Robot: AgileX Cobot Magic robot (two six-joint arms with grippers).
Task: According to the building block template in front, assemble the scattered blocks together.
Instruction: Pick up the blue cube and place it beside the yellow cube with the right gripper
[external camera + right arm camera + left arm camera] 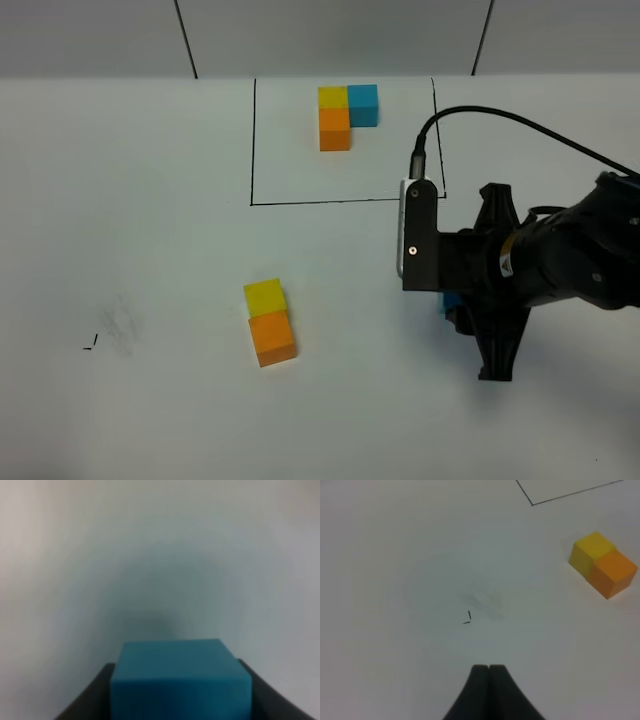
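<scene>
Right gripper fills our wrist view, jaws clamped on the sky blue cube, just above the white table. Our left gripper hangs with jaws pressed together. Yellow cube touches orange cube mid-table. Far back, the outlined template. We read no writing anywhere.

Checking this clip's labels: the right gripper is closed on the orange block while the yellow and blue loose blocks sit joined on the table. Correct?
Not quite: the colours are swapped. The right wrist view shows the right gripper closed on the blue block; the yellow block and orange block sit joined on the table.
</scene>
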